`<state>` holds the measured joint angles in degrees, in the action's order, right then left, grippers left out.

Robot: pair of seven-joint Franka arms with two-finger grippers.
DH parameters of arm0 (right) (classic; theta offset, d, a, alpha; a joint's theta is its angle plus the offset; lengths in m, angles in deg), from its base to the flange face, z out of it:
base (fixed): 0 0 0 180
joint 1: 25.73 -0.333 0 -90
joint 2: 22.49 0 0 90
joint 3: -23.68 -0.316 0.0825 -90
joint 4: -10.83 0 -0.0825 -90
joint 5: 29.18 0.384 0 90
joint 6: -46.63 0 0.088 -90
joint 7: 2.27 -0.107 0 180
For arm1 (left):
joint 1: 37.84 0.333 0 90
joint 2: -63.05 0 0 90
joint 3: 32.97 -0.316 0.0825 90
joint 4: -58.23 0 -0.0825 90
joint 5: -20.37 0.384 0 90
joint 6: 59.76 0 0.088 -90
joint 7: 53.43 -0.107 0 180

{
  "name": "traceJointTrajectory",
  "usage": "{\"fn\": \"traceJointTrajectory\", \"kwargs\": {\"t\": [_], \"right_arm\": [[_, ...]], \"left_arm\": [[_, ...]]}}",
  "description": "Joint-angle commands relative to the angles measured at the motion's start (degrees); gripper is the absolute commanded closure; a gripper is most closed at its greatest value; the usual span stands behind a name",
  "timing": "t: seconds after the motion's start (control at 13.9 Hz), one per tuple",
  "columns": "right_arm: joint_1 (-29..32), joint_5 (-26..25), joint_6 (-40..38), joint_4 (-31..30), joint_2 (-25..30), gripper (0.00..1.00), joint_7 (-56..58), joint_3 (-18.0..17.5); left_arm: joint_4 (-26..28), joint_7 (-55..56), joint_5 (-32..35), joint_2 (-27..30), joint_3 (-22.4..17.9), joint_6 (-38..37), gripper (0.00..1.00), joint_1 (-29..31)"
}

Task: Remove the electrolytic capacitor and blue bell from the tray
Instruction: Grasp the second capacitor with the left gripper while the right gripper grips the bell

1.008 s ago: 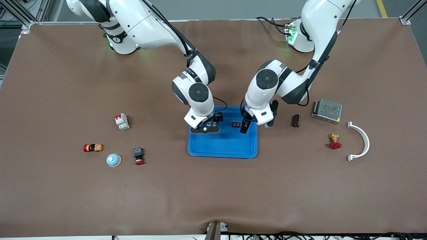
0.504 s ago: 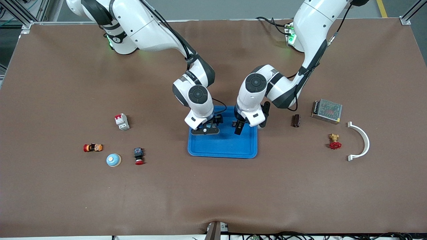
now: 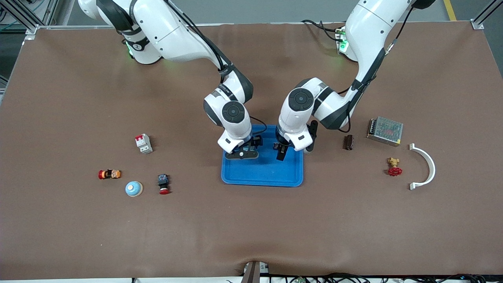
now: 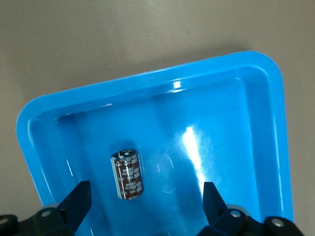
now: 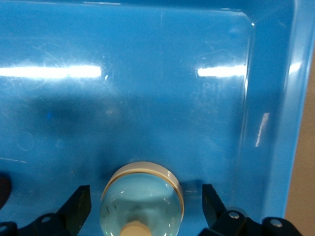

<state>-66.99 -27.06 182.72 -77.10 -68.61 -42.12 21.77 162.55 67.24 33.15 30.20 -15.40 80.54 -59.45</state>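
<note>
Nothing removed yet: capacitor (image 4: 127, 175) lies in the tray (image 3: 290, 181) between the spread fingers of the left gripper (image 4: 147, 196), bell (image 5: 141, 200) likewise under the wide-open right gripper (image 5: 146, 196).

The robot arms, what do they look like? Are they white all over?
Mostly white and rounded, with dark grey bands and round dark caps at the joints. Thin black cables run along both. Green lights glow near the bases. The left gripper and right gripper are black, each with two fingers.
</note>
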Motion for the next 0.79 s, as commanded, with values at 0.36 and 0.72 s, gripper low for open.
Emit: {"fn": "traceJointTrajectory", "kwargs": {"t": [0.36,0.72], "right_arm": [[-0.75,-0.27,0.24,0.12,-0.11,0.25,-0.40,0.51],[-0.75,-0.27,0.15,0.21,-0.02,0.51,-0.41,0.51]], "left_arm": [[-1.31,5.80,3.93,-3.09,-0.34,-1.16,0.00,-1.42],[-1.31,5.98,4.80,-3.88,-1.04,-1.16,0.00,-1.42]]}}
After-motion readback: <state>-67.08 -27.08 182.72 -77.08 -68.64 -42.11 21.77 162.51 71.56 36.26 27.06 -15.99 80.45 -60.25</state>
